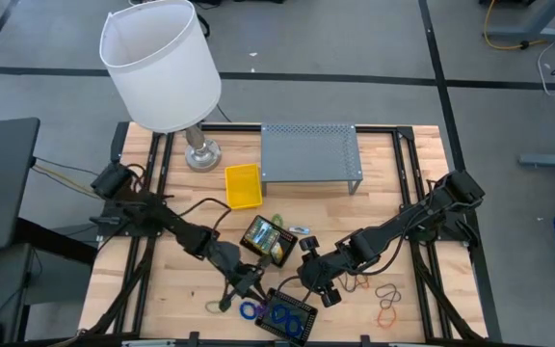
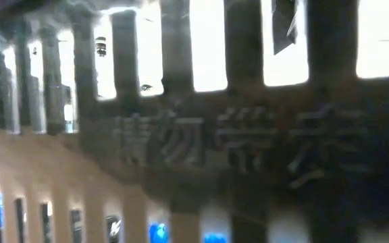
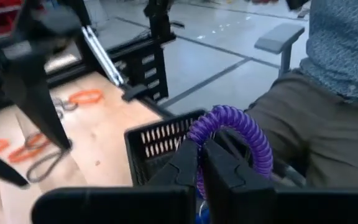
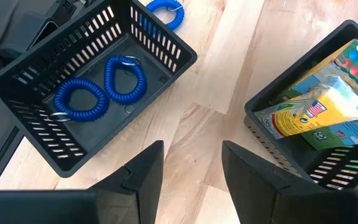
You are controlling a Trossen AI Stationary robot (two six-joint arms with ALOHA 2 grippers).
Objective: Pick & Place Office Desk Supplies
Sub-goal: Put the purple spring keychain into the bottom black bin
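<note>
Left claw: our left gripper [image 3: 201,163] is clamped on a purple coiled plastic wrist loop [image 3: 232,134], hanging just above the rim of a black slotted plastic basket [image 1: 288,315] at 6 o'clock on the table.
Right claw: our right gripper [image 4: 191,163] is spread apart and empty, hovering over bare wood between the two baskets.
Done: two blue coiled loops [image 4: 98,87] lie inside the 6 o'clock basket. A second black slotted basket [image 1: 267,240] at table centre holds a yellow-green crayon box [image 4: 316,112].
Left: we judge the task partly done. One blue coiled loop [image 4: 165,10] lies on the table just beside the first basket. Orange and brown rubber bands [image 1: 388,301] lie loose at 5 o'clock, and a green loop [image 1: 215,306] lies at 7 o'clock.
Around: a lamp with a big white shade [image 1: 157,63] stands at 11 o'clock, a yellow tray [image 1: 243,186] and a grey perforated metal shelf [image 1: 310,154] at 12 o'clock.
In the way: a seated person's trousered leg [image 3: 303,134] is near the basket, beyond the table edge.
</note>
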